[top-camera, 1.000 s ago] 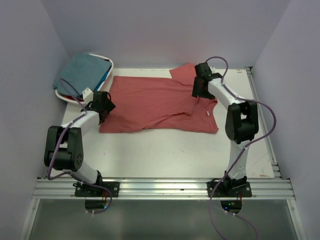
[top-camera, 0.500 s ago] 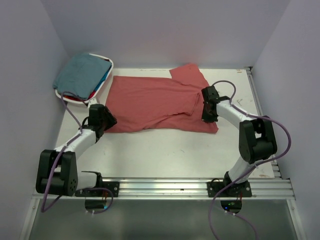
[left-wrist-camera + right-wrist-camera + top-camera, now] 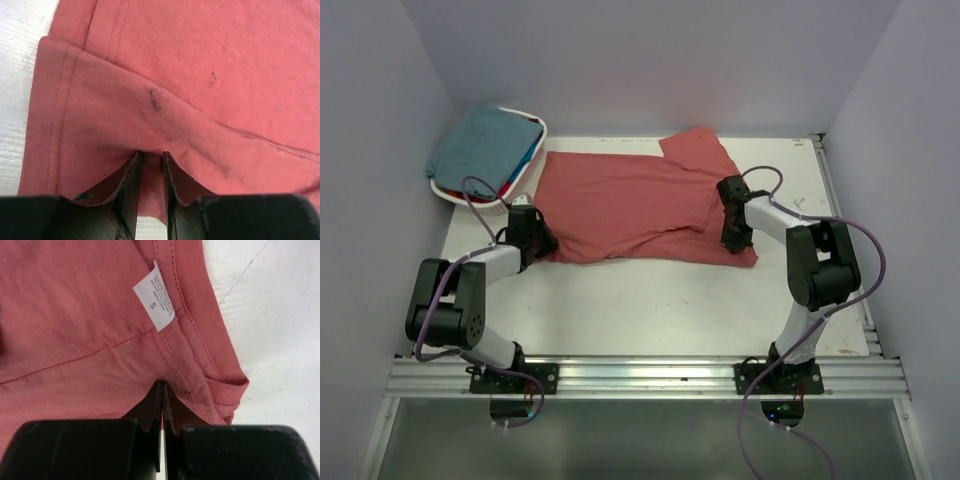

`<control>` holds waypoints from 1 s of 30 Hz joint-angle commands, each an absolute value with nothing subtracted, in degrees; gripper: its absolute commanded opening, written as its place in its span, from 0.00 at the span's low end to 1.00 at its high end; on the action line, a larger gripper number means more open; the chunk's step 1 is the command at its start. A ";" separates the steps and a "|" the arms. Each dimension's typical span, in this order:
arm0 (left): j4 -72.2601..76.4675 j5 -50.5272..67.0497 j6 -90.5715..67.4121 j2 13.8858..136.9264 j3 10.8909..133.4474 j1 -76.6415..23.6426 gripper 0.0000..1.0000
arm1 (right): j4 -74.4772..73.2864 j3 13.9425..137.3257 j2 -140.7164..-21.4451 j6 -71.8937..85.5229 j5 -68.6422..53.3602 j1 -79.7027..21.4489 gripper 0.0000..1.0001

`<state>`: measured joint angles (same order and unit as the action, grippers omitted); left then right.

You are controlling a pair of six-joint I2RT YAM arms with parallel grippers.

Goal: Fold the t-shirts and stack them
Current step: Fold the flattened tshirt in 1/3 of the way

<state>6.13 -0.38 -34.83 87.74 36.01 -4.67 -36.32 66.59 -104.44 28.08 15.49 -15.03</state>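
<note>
Red t-shirt (image 3: 630, 205) lies spread flat across the middle of the worktop (image 3: 650, 300), hem twd the left of the frame, collar twd the right, one sleeve poking out at upper right. Left tool (image 3: 151, 155) sits on the lower-left hem corner, jaws narrow w/ a small ridge of cloth nipped btwn them. Right tool (image 3: 162, 385) is pressed shut on cloth just beside the collar band, below the size tag (image 3: 155, 297).

Teal t-shirt (image 3: 485, 140) is piled in the white basket (image 3: 538, 128) at upper left, blue and red bits under it.

Risks, as I see it: both bites look thin, so either could slip out on the lift. It may catch the top layer only, or the two sides rise unevenly and skew the fold.
</note>
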 commanded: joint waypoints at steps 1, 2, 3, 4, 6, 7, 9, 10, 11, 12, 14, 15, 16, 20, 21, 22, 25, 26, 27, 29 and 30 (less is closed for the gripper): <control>0.18 -3.59 -33.92 89.82 37.96 -4.92 0.26 | -41.83 69.08 -107.48 28.74 21.35 -14.42 0.00; -2.35 -4.13 -34.27 90.00 38.23 -4.92 0.25 | -42.36 69.00 -108.01 28.74 22.14 -14.15 0.00; -4.64 -4.57 -34.63 90.17 38.41 -4.92 0.25 | -43.49 68.99 -108.37 28.74 23.28 -13.89 0.00; -5.53 -4.92 -35.24 90.35 38.58 -4.92 0.25 | -43.94 68.73 -108.98 28.74 23.73 -13.19 0.00; -7.99 -4.92 -35.68 90.00 38.41 -5.01 0.25 | -45.25 68.29 -109.60 28.48 24.60 -12.31 0.00; -8.96 -5.62 -36.21 89.91 38.15 -5.18 0.25 | -45.61 68.12 -110.21 28.74 24.96 -11.70 0.00; -11.42 -6.15 -36.47 89.21 37.45 -5.45 0.26 | -46.58 67.50 -110.65 29.35 26.27 -11.16 0.00; -12.30 -6.50 -36.47 89.04 37.27 -5.45 0.28 | -46.84 67.33 -110.83 29.53 26.54 -10.90 0.00; -14.04 -6.68 -36.56 88.77 37.09 -5.45 0.29 | -47.11 67.15 -111.35 29.88 26.63 -10.81 0.00; -14.67 -6.68 -36.56 87.90 36.74 -5.45 0.29 | -47.28 66.71 -111.53 30.06 26.63 -10.64 0.00; -16.25 -6.59 -36.39 87.02 35.34 -5.54 0.31 | -47.46 66.10 -112.14 30.41 26.98 -10.72 0.00; -16.69 -6.59 -36.47 86.05 34.29 -5.54 0.31 | -47.63 65.48 -112.24 30.58 26.98 -10.72 0.00; -16.87 -6.24 -36.47 85.61 33.67 -5.54 0.31 | -47.64 65.13 -112.24 30.76 26.72 -10.72 0.00; -19.24 -4.75 -37.09 82.89 30.77 -6.06 0.31 | -47.29 62.58 -111.10 31.38 26.81 -10.63 0.00; -19.60 -4.40 -37.26 81.49 29.54 -6.24 0.31 | -47.11 61.36 -110.14 31.90 26.72 -10.72 0.00; -20.03 -3.87 -37.79 80.69 28.92 -6.76 0.31 | -47.20 60.65 -109.60 31.90 26.72 -10.64 0.00; -21.35 -3.51 -39.90 77.00 26.90 -8.35 0.32 | -46.58 57.93 -106.79 32.43 26.28 -10.72 0.00; -22.40 -3.52 -40.34 75.51 26.81 -8.87 0.32 | -46.32 57.05 -106.18 32.52 26.02 -10.64 0.00; -22.76 -3.78 -40.95 74.72 26.98 -9.92 0.32 | -46.32 56.78 -105.48 32.52 25.67 -10.72 0.00; -24.34 -4.74 -41.48 71.91 28.12 -10.89 0.34 | -45.88 56.34 -101.88 31.38 24.09 -10.90 0.00; -24.52 -5.36 -41.83 70.76 28.56 -11.59 0.36 | -45.97 56.42 -99.95 31.03 24.26 -11.59 0.04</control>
